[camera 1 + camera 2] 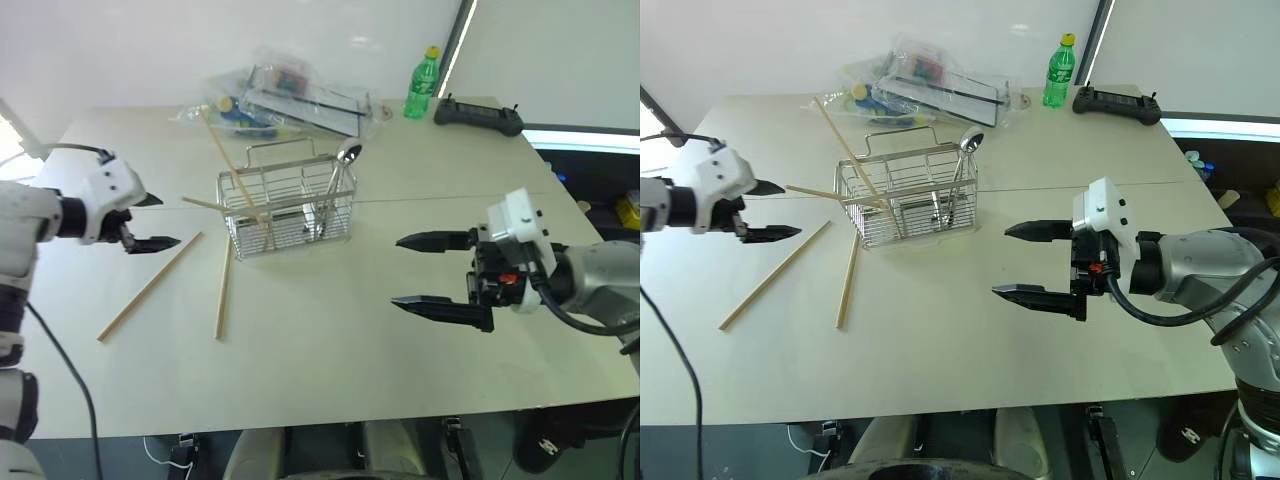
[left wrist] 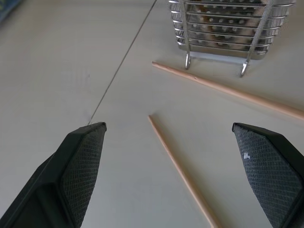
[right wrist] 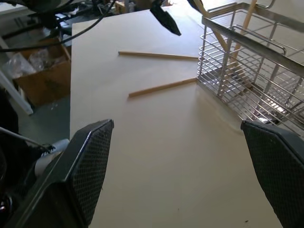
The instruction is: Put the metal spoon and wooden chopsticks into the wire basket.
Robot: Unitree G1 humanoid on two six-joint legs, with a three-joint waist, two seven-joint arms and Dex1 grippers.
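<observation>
Left end effector [image 1: 150, 221], in the left eye view, is held over the counter [image 1: 330, 340] at its left side, fingers spread wide and pointing toward the middle, nothing between them. Two wooden chopsticks [image 1: 150, 285] lie flat on the counter just below and to the right of it, one slanting from near the fingertips outward, the other running close by the wire basket's [image 1: 287, 210] left end. Two more chopsticks stand tilted inside the basket's left part, their tops leaning out over its left side. The metal spoon [image 1: 340, 175] stands in the basket's right part, bowl uppermost above the rim. Right end effector [image 1: 438, 272] hangs over the counter's right side, fingers wide apart, pointing left toward the basket, empty, and well apart from it. A green bottle [image 1: 422, 83], a black controller [image 1: 478, 115] and a clear plastic bag [image 1: 290, 95] sit at the far edge. In the left wrist view, both fingers [image 2: 80, 166] are spread, with one loose chopstick lying between them and another crossing just before the basket's feet. In the right wrist view, the fingers [image 3: 90, 161] stand wide open over bare counter, the basket to one side, two chopsticks lying beyond.
</observation>
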